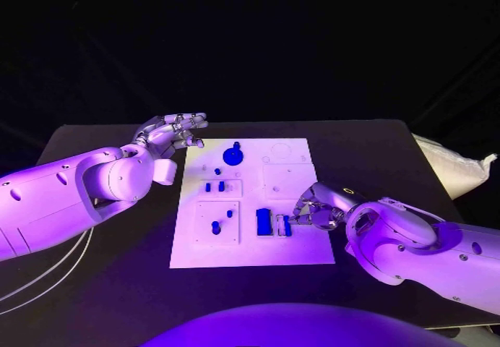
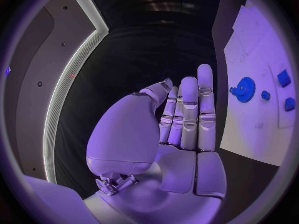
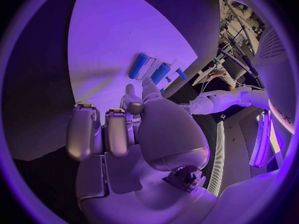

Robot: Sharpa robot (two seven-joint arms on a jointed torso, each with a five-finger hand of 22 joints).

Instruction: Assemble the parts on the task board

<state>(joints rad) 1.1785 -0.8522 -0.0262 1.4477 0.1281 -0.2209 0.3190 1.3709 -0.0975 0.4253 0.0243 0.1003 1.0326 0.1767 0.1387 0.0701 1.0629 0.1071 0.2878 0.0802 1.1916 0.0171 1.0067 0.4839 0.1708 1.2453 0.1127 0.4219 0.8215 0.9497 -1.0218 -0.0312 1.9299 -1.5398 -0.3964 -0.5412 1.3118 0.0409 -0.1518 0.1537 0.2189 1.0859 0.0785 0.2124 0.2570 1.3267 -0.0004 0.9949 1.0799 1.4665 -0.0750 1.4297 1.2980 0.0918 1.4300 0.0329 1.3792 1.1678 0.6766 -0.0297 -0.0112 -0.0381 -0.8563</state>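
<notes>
Counter [image 1: 104, 289]: black, carrying the task board squarely before you, within reach of both arms.

Task board [image 1: 292, 253]: white plate, lying flat at the counter's middle; its recesses face up so parts can drop in.

Left robot hand [image 1: 172, 134]: raised beside the board's far left corner, fingers straight and together, palm bare; it grasps nothing, likely parked clear of the work.

Right robot hand [image 1: 313, 211]: low at the board's right edge, fingers reaching toward the bars; whether it grasps anything you cannot tell.

Blue gear [image 1: 233, 155]: seated near the board's far edge.

Blue bars [image 1: 264, 221]: two, side by side, just beside the right robot hand, probably its next concern.

Small blue pieces [image 1: 214, 186]: scattered on the board's left half.
</notes>
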